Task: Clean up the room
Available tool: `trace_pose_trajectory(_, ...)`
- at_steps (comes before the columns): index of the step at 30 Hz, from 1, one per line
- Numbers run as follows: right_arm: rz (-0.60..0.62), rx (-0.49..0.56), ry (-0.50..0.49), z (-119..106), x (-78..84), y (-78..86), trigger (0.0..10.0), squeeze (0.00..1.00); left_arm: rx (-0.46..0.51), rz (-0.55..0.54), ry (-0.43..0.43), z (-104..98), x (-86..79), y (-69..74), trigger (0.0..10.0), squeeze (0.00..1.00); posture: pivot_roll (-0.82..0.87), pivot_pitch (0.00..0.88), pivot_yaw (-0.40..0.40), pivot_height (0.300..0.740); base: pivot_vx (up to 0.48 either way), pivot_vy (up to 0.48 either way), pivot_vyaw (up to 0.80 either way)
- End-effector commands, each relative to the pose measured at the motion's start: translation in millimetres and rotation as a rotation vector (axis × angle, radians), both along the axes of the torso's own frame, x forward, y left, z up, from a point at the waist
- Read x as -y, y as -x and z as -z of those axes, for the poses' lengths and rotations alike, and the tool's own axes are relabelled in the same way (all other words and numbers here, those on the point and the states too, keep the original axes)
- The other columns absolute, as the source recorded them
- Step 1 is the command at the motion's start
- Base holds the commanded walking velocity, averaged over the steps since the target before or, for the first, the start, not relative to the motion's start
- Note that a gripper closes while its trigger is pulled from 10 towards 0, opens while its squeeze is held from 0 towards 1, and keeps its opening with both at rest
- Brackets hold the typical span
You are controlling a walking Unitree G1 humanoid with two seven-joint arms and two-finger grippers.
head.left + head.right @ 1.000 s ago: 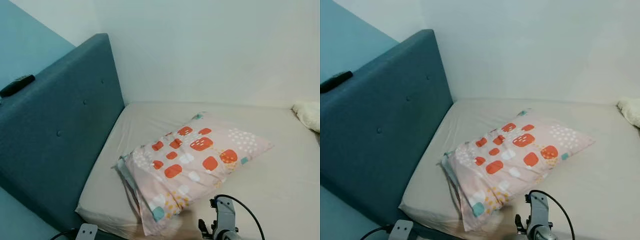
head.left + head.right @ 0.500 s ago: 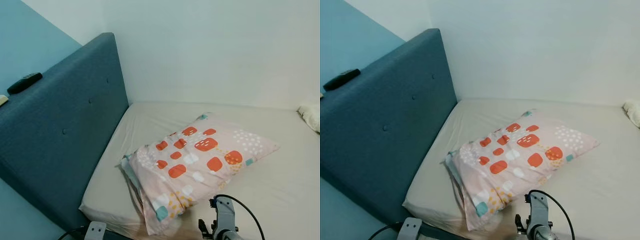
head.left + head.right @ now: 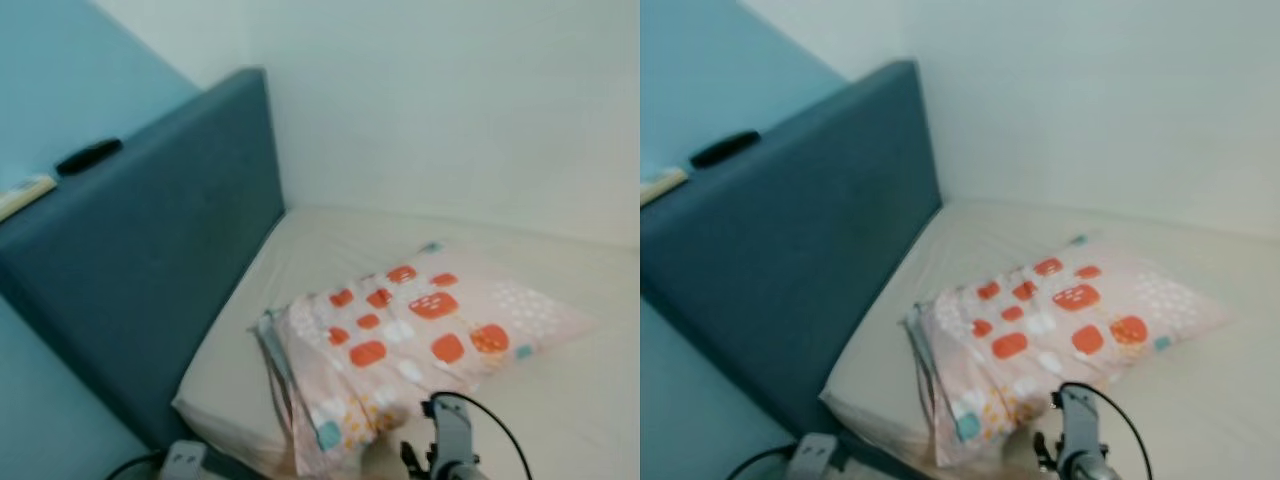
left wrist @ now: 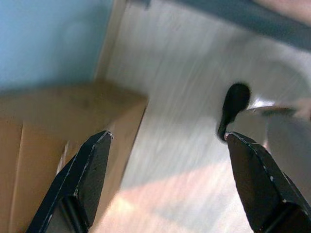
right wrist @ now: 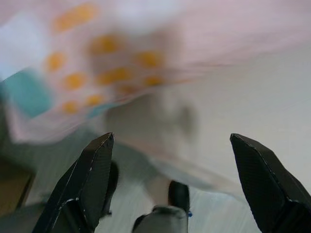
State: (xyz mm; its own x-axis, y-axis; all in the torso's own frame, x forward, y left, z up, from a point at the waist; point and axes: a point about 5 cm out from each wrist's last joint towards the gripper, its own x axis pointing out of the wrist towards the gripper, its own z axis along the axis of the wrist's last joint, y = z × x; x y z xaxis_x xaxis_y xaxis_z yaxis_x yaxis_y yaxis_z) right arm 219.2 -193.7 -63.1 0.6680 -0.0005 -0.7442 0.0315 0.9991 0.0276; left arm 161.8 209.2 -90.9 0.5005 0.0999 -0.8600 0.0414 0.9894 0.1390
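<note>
- A pink pillow with orange, white and teal patches [image 3: 415, 345] lay centre-right in the head views, on the cream mattress [image 3: 300, 250].
- A dark blue upholstered headboard [image 3: 150, 270] filled the left, with a black remote [image 3: 88, 156] on top.
- The left gripper [image 4: 170, 182] hung spread wide above the pale floor [image 4: 180, 92], beside a brown cardboard box [image 4: 39, 145].
- The right gripper [image 5: 172, 182] gaped, empty, below the pillow's edge.

- Pillow [image 3: 415, 345]: pink, printed with orange-red, white and teal patches, lying flat and askew on the bed [image 3: 330, 245], its open end toward 7 o'clock, near the mattress edge.
</note>
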Motion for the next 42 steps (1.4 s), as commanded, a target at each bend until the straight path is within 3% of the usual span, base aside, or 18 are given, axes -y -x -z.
trace_pose_trajectory(1,0.008,-0.005,-0.008,2,-2.5,1.9,10.0,0.0,-0.017,-0.008,0.0,1,-7.2,6.7,10.0,0.0,-0.05,0.039,0.034,0.74,0.0,0.0,0.75)
trace_pose_trajectory(3,0.024,-0.013,0.009,2,-0.6,2.6,10.0,0.0,-0.025,-0.012,-0.006,1,-15.3,11.5,10.0,0.0,-0.05,0.038,0.034,0.74,0.0,0.0,0.68)
trace_pose_trajectory(11,0.044,-0.013,0.032,1,2.6,1.1,10.0,0.0,-0.027,-0.006,-0.006,2,-17.4,13.3,10.0,0.0,-0.05,0.037,0.036,0.74,0.0,0.0,0.08)
trace_pose_trajectory(21,0.063,-0.002,0.035,-1,4.5,-0.9,10.0,0.0,-0.01,0.043,0.028,1,10.3,-1.3,10.0,0.0,-0.06,0.042,0.038,0.74,0.0,-0.264,0.0)
trace_pose_trajectory(34,0.064,0.005,0.033,-2,5.0,-2.3,10.0,0.0,0.004,0.01,0.026,-1,12.7,-7.3,10.0,0.0,-0.06,0.044,0.035,0.74,0.0,-0.072,0.0)
trace_pose_trajectory(42,0.063,0.03,0.012,-8,2.4,-13.2,10.0,0.0,0.015,0.008,0.035,-2,27.1,-15.9,10.0,0.0,-0.06,0.048,0.031,0.74,0.0,0.0,0.0)
